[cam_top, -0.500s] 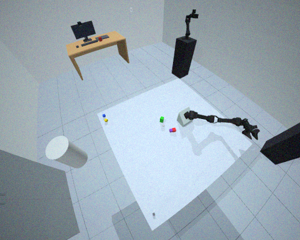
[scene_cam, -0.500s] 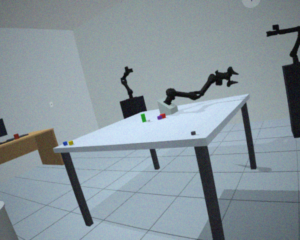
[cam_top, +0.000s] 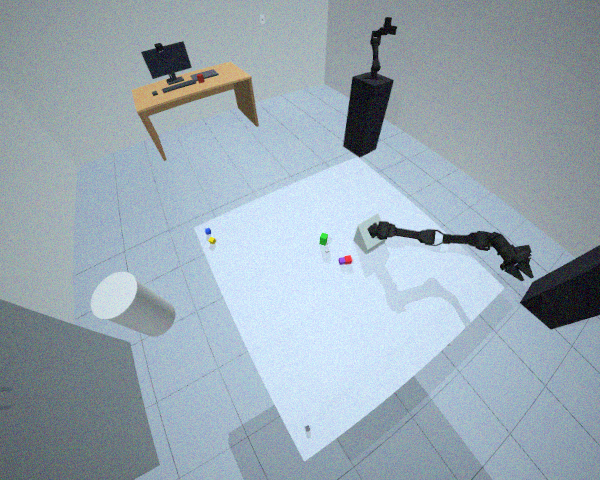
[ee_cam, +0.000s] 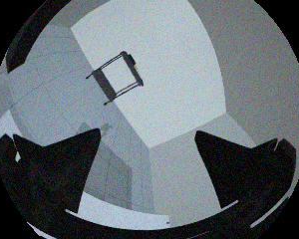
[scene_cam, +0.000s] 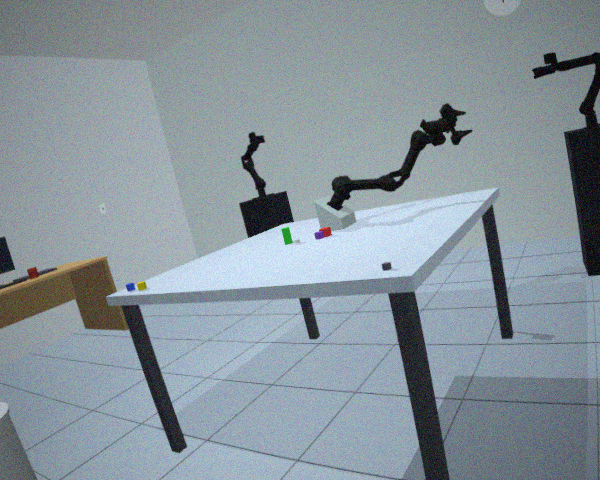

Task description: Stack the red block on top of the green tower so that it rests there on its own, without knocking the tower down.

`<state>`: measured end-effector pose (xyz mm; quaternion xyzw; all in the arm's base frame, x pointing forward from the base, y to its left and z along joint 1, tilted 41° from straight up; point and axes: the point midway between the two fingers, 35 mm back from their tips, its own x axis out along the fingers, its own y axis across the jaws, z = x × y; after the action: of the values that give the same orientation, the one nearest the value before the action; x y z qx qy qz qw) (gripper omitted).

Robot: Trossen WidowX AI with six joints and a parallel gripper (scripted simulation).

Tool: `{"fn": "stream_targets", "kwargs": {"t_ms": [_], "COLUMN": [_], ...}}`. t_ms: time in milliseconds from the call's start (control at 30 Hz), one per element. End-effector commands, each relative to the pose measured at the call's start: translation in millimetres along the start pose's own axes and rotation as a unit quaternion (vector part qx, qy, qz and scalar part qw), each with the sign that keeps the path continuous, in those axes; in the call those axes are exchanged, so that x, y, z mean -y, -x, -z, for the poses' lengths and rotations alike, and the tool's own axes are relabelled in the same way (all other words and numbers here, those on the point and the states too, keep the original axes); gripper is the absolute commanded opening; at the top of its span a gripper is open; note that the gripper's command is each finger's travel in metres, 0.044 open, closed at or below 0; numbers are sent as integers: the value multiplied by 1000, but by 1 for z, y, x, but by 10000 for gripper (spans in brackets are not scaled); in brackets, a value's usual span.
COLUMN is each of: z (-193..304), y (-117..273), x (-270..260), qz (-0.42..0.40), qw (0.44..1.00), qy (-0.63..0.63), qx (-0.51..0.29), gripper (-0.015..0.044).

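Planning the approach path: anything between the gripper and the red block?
Only the arm's base, per the top view. The open gripper hangs past the table edge; the red block touches a purple block.

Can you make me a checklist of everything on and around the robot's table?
Surface: white table, arm base on it.
Job's things: red block lies touching a purple block; green tower upright, nothing on top.
Clutter: blue block, yellow block, small dark cube.
Grippers: gripper open, empty, raised beyond the table edge.
Cables: nothing seen.
Surroundings: wooden desk, white cylinder, black pedestals.
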<state>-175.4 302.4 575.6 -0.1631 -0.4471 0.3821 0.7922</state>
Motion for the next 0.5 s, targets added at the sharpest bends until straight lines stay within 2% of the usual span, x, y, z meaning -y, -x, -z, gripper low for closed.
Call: {"fn": "stream_targets", "kwargs": {"t_ms": [0,233,467], "z": [18,83,177], "y": [2,24,70], "x": [72,204,304], "qz": [65,191,300], "qw": [997,971,921], "qy": [-44,-130,-213], "qx": [-9,-53,-127], "gripper": [440,440,440]}}
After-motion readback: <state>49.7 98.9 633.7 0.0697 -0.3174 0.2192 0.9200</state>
